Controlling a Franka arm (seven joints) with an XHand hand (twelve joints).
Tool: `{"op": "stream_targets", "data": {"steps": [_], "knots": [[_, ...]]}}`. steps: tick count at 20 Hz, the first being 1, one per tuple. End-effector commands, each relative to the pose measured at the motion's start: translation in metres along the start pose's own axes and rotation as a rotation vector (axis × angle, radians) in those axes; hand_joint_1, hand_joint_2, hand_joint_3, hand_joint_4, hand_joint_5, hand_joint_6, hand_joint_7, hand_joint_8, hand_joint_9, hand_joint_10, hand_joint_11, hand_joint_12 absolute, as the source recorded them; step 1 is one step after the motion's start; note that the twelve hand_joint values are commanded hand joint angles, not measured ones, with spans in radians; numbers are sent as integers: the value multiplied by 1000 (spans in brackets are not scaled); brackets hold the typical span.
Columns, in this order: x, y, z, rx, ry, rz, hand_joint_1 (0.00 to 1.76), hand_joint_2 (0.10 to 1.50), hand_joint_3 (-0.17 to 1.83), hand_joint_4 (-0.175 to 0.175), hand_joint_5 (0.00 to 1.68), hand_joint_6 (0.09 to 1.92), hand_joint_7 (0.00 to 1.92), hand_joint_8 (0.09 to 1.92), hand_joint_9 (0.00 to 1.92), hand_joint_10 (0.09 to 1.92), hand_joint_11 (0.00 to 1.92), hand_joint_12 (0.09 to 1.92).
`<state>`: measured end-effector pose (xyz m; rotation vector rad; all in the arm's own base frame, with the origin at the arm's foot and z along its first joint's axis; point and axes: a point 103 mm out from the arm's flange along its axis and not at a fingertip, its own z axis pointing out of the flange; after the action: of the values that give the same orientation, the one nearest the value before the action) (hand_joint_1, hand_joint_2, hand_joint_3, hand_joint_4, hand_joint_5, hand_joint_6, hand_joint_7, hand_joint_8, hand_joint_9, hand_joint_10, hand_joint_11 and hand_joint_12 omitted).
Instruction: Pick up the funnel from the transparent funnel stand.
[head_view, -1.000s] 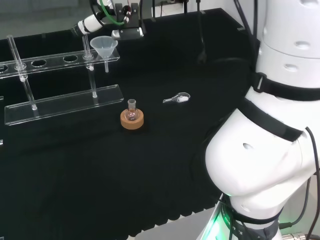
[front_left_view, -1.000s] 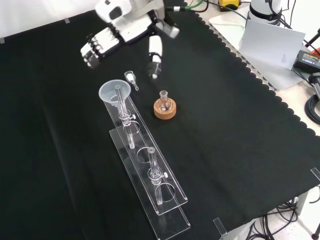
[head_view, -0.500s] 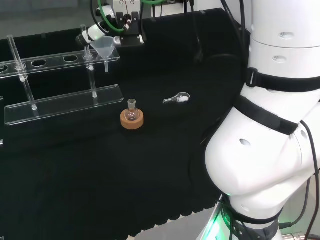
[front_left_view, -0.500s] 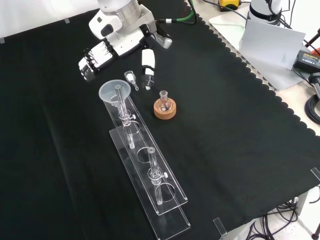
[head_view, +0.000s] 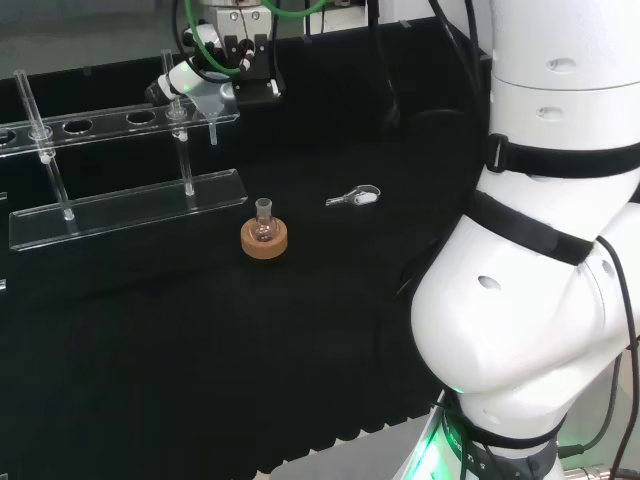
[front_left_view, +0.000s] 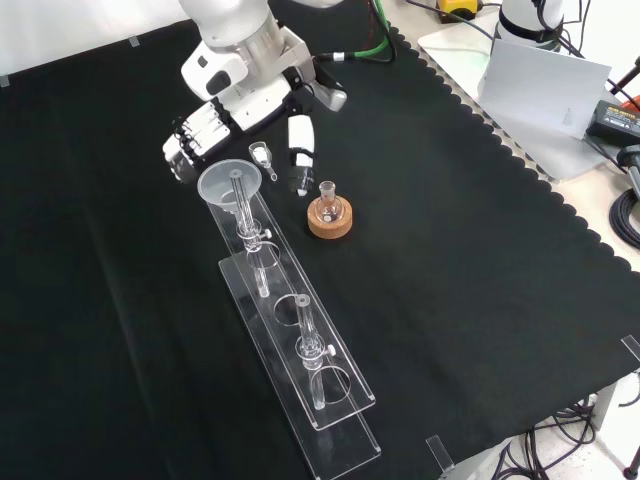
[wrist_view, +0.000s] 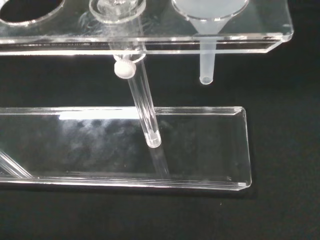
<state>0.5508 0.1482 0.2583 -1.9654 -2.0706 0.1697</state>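
A clear funnel (front_left_view: 222, 182) sits in the end hole of the transparent stand (front_left_view: 300, 350), cone up and stem hanging below the top shelf. In the head view the funnel (head_view: 212, 105) is partly covered by the hand (head_view: 188, 78). In the front view the hand (front_left_view: 243, 88) hovers just beyond the funnel's rim, with its fingers (front_left_view: 190, 140) on one side and its thumb (front_left_view: 300, 152) on the other. The hand is open and nothing is in it. The wrist view looks at the funnel stem (wrist_view: 206, 65) and the stand's base plate (wrist_view: 125, 145) from close by.
A small round flask on a cork ring (front_left_view: 329, 215) stands right of the stand in the front view. A small clear piece (front_left_view: 263, 158) lies on the cloth between thumb and funnel. Upright rods (front_left_view: 310, 340) rise from the stand. The arm's white links (head_view: 540, 250) loom at the head view's right.
The hand has come down and nearer to the funnel, from well above the cloth to just beside the funnel's rim. The funnel and the stand have not moved.
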Motion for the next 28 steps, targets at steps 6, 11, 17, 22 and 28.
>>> {"op": "stream_targets", "data": {"steps": [6, 11, 17, 22, 28], "knots": [[-3, 15, 16, 46, -45, 15, 492, 642, 14, -47, 0, 87, 152, 87, 19, 87, 19, 87], [-7, 15, 22, 36, -65, 27, 647, 671, 22, -47, 0, 87, 178, 330, 47, 408, 0, 584], [-13, 15, 24, -8, -24, 27, 713, 673, 43, -19, 148, 87, 346, 529, 192, 776, 0, 1316], [-13, 18, 23, -11, -11, 23, 713, 671, 84, -8, 324, 87, 451, 541, 375, 700, 0, 1457], [-18, 22, 22, 5, 11, 35, 698, 654, 136, -1, 302, 87, 369, 516, 369, 667, 0, 1498]]}}
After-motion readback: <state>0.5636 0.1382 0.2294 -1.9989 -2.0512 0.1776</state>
